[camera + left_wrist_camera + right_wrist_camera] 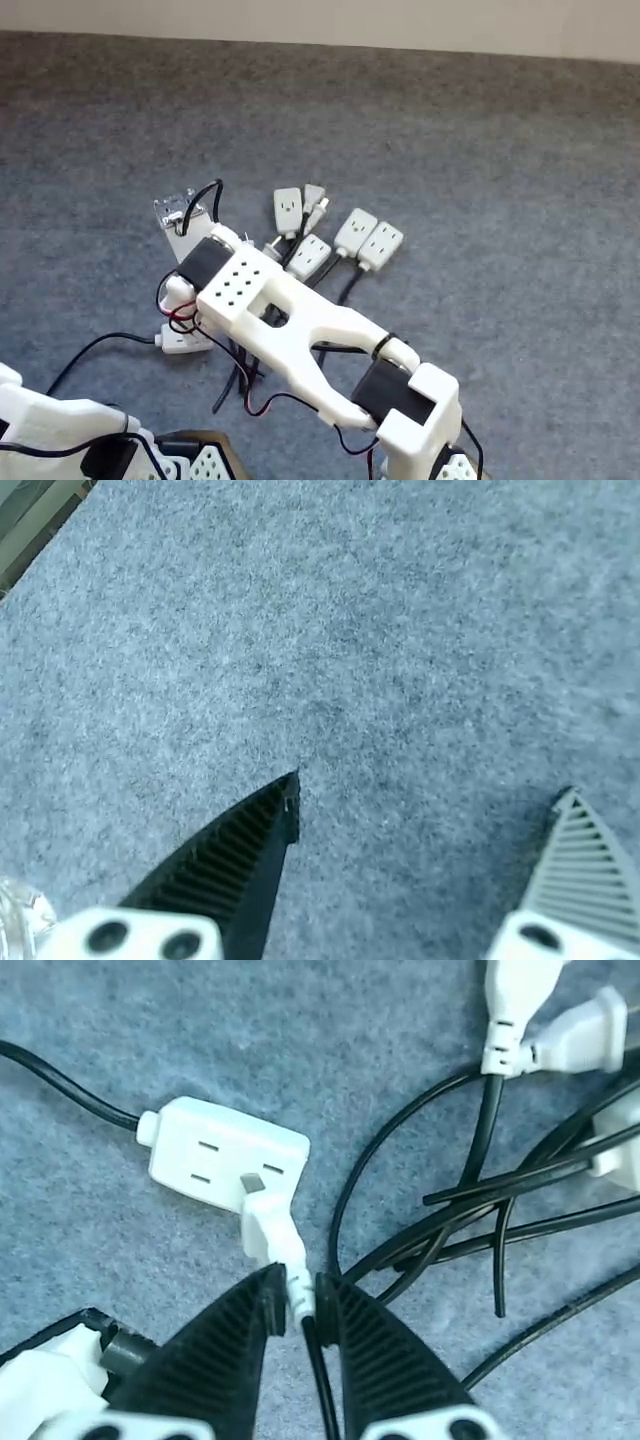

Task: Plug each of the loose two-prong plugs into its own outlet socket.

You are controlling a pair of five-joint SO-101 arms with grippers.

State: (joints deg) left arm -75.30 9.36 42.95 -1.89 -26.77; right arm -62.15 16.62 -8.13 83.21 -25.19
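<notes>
A white two-prong plug (266,1228) on a black cord is pinched between the black fingers (230,1345) of my right gripper (298,1285), which is shut on it. Its grey prong touches the face of a white outlet block (222,1150) lying on the carpet; I cannot tell whether it is in a slot. In the high view that outlet block (183,341) lies under the outstretched right arm (300,325). My left gripper (430,785) hangs open over bare grey carpet, near the left arm's base (50,430) at the front left.
Several more white outlet blocks (355,232) and a plug (315,205) lie in a cluster beyond the right arm. Tangled black cords (480,1210) and two more white plugs (590,1035) lie beside the held plug. Open carpet surrounds the cluster.
</notes>
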